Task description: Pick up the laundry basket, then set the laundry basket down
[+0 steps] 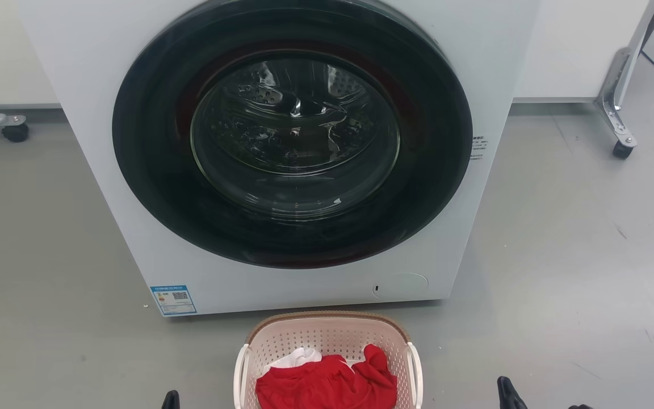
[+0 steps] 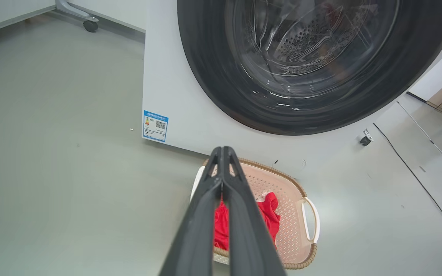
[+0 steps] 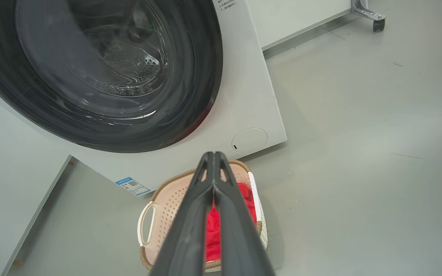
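The left gripper [image 2: 223, 150] is holding its two long, dark, matte fingers pressed together at the tips, forming a narrow wedge. The right gripper [image 3: 213, 154] is doing the same, its fingers closing into one slim point. In the head view their tips are poking up on either side of the basket [image 1: 304, 338], apart from it, the right one farther off.

The basket is sitting on the smooth grey floor [image 1: 577, 272], just in front of the washer [image 1: 105, 187] and below its door. It is a rounded rectangle of pale pinkish plastic, its walls dotted with small holes, a brown ribbed band running round the rim and a white loop handle curving off each short side. Inside, a crumpled red cloth [image 1: 327, 386] is lying in soft folds, with a bit of white cloth [image 1: 300, 358] peeking out behind it.

The washer's flat white front is carrying a large round door [image 1: 151, 187] of glossy black around bulging clear glass, which is showing the dimpled steel drum. A blue label [image 1: 174, 299] is sticking at its lower left corner and a round flap [image 1: 401, 286] is sitting at its lower right. Beyond, metal legs on black casters [image 1: 622, 149] are standing by the white wall.
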